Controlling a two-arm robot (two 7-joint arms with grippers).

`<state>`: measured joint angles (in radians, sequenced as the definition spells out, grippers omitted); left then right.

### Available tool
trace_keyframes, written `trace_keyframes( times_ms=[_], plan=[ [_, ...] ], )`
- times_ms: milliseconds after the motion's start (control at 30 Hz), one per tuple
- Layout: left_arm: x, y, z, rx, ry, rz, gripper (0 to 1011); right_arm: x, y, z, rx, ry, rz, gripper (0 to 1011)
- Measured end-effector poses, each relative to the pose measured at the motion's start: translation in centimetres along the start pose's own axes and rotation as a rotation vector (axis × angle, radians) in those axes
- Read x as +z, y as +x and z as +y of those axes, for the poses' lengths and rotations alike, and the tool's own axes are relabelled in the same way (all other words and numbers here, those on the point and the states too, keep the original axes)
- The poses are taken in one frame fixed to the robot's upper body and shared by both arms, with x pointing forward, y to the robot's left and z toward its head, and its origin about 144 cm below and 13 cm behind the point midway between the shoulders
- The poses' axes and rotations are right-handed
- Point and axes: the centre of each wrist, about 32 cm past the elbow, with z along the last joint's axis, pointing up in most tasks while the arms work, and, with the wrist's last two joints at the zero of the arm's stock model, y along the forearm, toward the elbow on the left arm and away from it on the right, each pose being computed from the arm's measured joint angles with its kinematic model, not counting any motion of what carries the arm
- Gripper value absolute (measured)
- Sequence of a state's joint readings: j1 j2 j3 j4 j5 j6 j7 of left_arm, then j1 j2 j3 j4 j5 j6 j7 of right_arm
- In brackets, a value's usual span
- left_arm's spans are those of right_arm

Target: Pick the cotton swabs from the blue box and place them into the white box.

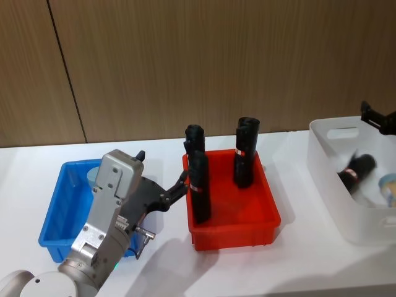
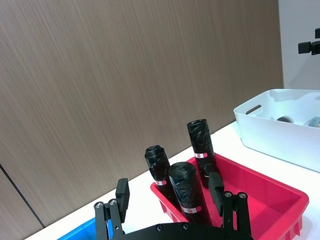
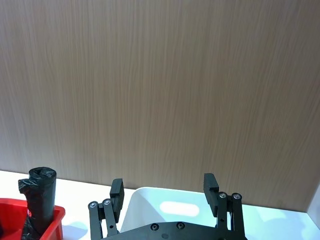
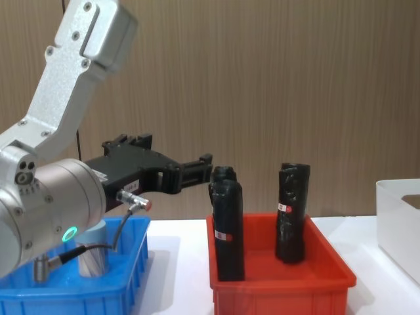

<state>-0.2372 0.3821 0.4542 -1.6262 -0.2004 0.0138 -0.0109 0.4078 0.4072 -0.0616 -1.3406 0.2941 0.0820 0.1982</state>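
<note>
Left gripper (image 1: 180, 183) hangs over the blue box's (image 1: 59, 232) right side, fingers spread, nothing between them, pointing at the red bin (image 1: 235, 226) of black rolls (image 1: 199, 192). One jar of cotton swabs (image 4: 93, 254) stands in the blue box; another lies in the white box (image 1: 346, 185). Right gripper (image 3: 164, 194) above the white box's far rim, fingers apart, nothing held
</note>
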Motion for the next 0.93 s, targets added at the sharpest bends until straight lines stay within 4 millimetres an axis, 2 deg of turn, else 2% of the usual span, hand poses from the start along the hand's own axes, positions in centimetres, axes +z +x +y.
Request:
trace_keyframes(
  times_ms=[933],
  plan=[
    [0.0, 0.0, 0.0, 0.0, 0.0, 0.0, 1004, -0.08, 0.22, -0.11, -0.004, 0.001, -0.005, 1001]
  ],
)
